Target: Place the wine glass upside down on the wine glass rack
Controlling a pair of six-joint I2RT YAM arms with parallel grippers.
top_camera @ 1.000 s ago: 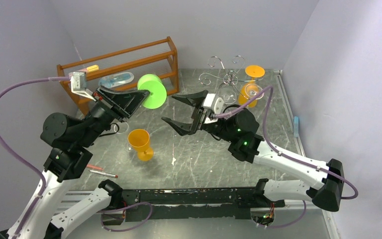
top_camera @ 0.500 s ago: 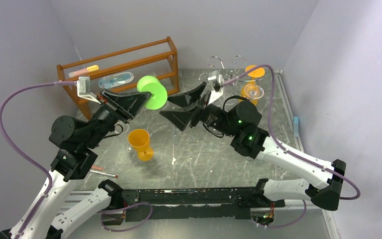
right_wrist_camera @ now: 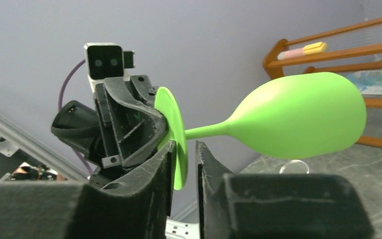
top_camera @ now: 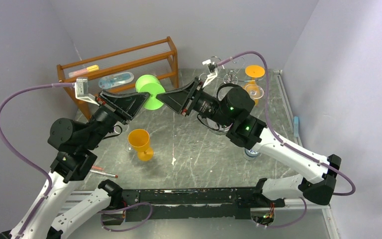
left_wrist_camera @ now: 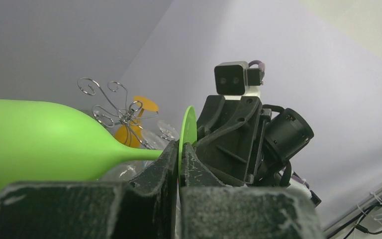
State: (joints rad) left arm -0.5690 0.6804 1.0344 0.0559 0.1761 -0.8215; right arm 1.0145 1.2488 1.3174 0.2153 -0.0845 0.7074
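The green wine glass (top_camera: pixel 148 89) hangs sideways in the air in front of the wooden shelf, its bowl (left_wrist_camera: pixel 35 139) pointing away from both arms. My left gripper (top_camera: pixel 143 102) is shut on the rim of its flat foot (left_wrist_camera: pixel 188 124). My right gripper (top_camera: pixel 165 99) comes in from the opposite side, and its jaws straddle the same foot (right_wrist_camera: pixel 171 124). One pad touches the foot and a narrow gap shows at the other. The chrome wine glass rack (top_camera: pixel 231 74) stands at the back right, behind the right arm.
An orange glass (top_camera: pixel 140 142) stands on the table below the green one. Orange and clear glasses (top_camera: pixel 252 82) sit at the rack. The orange-brown wooden shelf (top_camera: pixel 124 62) lines the back left. A red pen (top_camera: pixel 102 172) lies near the left arm.
My right gripper swung left to the green glass and narrowed its wide-open jaws around the foot. The left gripper kept its hold and shifted only slightly.
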